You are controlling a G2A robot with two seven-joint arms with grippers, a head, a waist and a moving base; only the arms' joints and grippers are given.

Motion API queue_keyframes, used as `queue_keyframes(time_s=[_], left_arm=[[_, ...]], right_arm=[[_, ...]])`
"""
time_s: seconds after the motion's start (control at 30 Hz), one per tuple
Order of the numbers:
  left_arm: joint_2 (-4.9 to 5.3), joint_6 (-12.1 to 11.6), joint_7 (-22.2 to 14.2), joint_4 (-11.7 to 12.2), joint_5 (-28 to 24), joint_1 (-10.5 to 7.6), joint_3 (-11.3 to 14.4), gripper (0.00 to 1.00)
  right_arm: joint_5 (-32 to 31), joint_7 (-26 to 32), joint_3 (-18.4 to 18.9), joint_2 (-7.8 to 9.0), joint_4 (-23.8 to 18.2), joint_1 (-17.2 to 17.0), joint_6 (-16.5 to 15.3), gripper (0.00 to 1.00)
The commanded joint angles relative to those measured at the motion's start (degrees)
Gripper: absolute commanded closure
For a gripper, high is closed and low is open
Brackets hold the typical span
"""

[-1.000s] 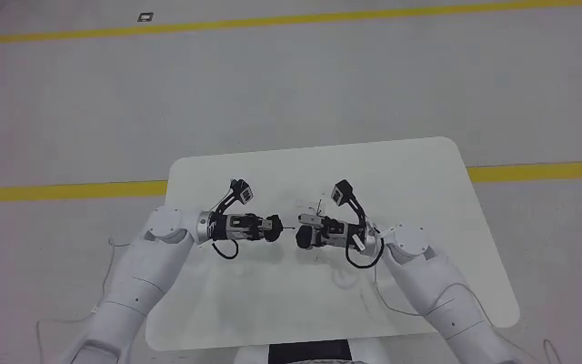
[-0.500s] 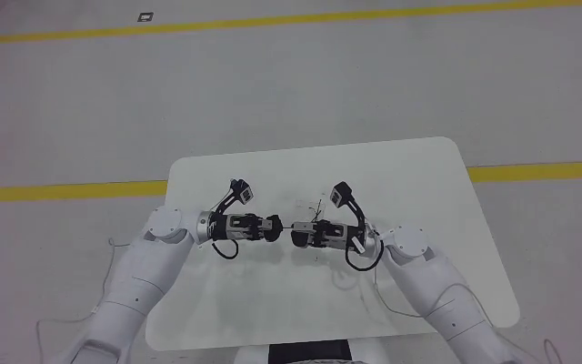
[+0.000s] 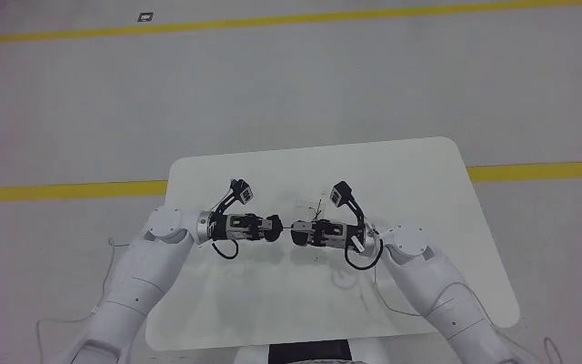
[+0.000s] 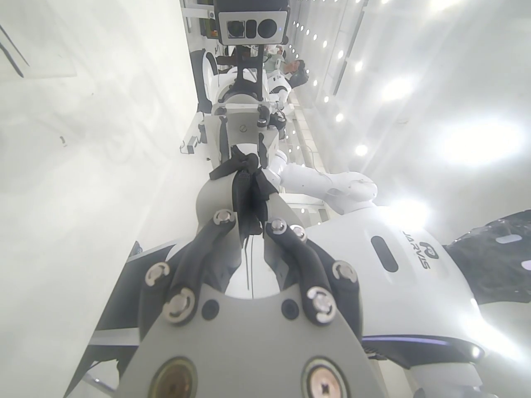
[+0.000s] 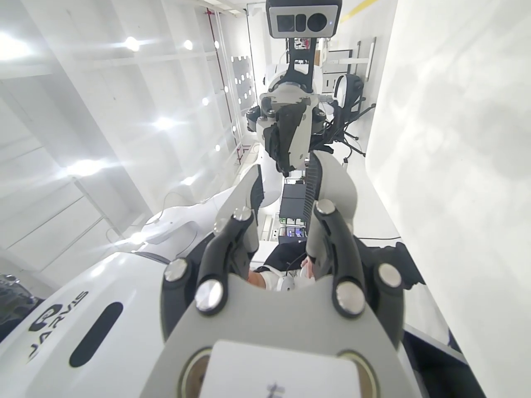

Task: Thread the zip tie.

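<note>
Black and thin, the one zip tie [image 4: 247, 258] is clamped in the left claw [image 4: 249, 214]; a short length pokes out ahead of that claw. Two claws in all, tip to tip over one white table [image 3: 409, 173]. The right claw [image 5: 286, 169], just beyond the tie's end, has its fingers [image 5: 327, 192] parted, nothing seen between. The tie's tip is too fine to make out.

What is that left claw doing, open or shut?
Shut: the left gripper has its fingers pinched together on the thin black zip tie, seen from its wrist.
</note>
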Motion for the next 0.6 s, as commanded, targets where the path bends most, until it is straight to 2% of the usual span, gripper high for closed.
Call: queue_keyframes(time_s=[0.0,0.57], left_arm=[[0.00,0.0,0.0,0.0,0.0,0.00,0.0,1.00],[0.00,0.0,0.0,0.0,0.0,0.00,0.0,1.00]], right_arm=[[0.1,-0.1,-0.1,0.05,0.1,0.0,0.0,0.84],[0.5,-1.0,-0.8,0.39,0.4,0.5,0.1,0.96]])
